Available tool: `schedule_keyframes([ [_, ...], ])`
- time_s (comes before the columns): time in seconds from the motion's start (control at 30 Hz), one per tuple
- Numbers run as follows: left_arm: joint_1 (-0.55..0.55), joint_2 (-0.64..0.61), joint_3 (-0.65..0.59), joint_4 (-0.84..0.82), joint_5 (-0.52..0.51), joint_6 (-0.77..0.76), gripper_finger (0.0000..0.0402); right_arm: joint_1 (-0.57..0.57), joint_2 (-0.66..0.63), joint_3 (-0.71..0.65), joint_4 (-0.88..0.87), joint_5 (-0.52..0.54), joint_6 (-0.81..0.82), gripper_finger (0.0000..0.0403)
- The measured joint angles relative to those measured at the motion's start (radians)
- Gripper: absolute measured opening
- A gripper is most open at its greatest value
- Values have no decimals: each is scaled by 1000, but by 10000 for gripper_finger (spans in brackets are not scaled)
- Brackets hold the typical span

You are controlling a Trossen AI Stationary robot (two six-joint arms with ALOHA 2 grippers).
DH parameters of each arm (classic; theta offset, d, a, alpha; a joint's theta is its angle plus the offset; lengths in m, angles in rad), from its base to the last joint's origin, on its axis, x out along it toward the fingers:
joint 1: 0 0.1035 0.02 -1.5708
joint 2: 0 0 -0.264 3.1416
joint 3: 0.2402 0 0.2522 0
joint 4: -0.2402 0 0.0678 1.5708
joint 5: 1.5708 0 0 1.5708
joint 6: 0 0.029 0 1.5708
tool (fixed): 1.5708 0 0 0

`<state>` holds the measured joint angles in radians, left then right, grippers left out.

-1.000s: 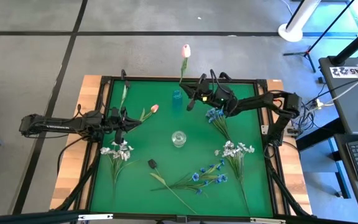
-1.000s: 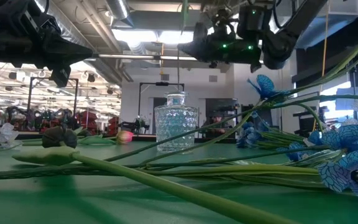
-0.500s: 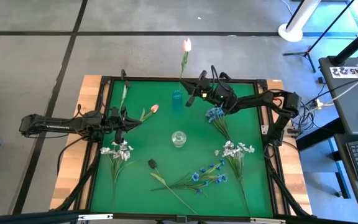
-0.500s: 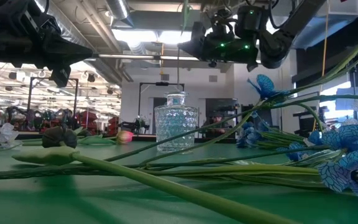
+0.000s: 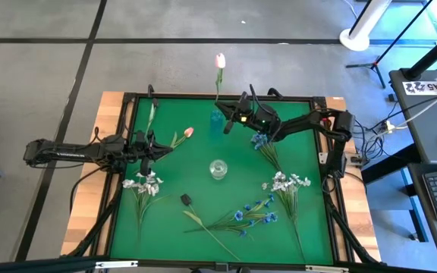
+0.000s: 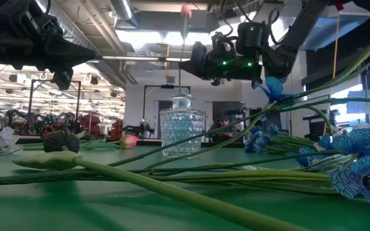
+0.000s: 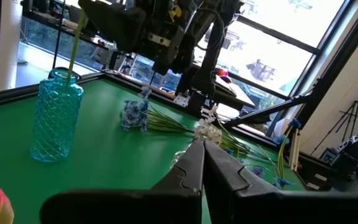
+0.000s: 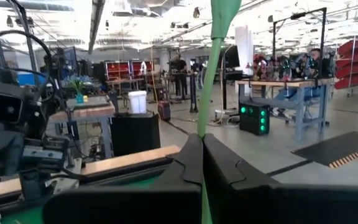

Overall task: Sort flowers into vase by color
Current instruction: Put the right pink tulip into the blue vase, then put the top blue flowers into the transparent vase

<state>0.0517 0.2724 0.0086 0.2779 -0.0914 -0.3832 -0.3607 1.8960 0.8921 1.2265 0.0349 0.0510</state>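
Observation:
My right gripper (image 5: 230, 123) is shut on a pink tulip whose bud (image 5: 220, 60) stands high over the table's far edge. The gripper hangs just above and to the right of the blue glass vase (image 5: 216, 120). In the left wrist view the tulip's stem (image 7: 73, 40) runs down to that blue vase (image 7: 55, 115). My left gripper (image 5: 162, 145) is shut on nothing at the table's left. Just beyond it a second pink tulip (image 5: 188, 132) lies flat on the mat. A clear vase (image 5: 218, 168) stands mid-table. My right gripper pinches the tulip's thin green stem (image 8: 207, 93) between its two fingers, well below the bud. The fingers come roughly level from the table's right and lie across the stem. The stem stands nearly upright, bud on top (image 6: 185, 11). Its lower end reaches the blue vase's mouth (image 7: 64, 73).
White sprays lie at the left (image 5: 144, 183) and right (image 5: 287, 182) of the mat. Blue sprays (image 5: 262, 139) lie right of the blue vase and near the front (image 5: 253, 212). A small dark lump (image 5: 186, 199) lies at front left. A black frame (image 5: 127, 98) rims the table.
My right gripper has moved down and toward the table's left, closer to the blue vase, still shut on the tulip. The tulip has sunk with it, and its bud now stands lower and more directly above the vase.

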Motion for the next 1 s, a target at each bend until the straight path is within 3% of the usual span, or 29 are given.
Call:
schedule_keyframes([
  [0.27, 0, 0, 0, 0, 0, 0, 0, 0, -2, 0, -48, -1, -2, 26],
  [0.5, 0, 0, 0, 0, 0, 0, 0, 1, -56, 0, -249, -3, -2, 124],
  [0.77, 0, 0, 0, 0, 0, 0, 0, 2, -225, 0, -557, -66, -3, 232],
  [1.0, 0, 0, 0, 0, 0, 0, 0, 1, -419, 0, -877, -87, -17, 269],
])
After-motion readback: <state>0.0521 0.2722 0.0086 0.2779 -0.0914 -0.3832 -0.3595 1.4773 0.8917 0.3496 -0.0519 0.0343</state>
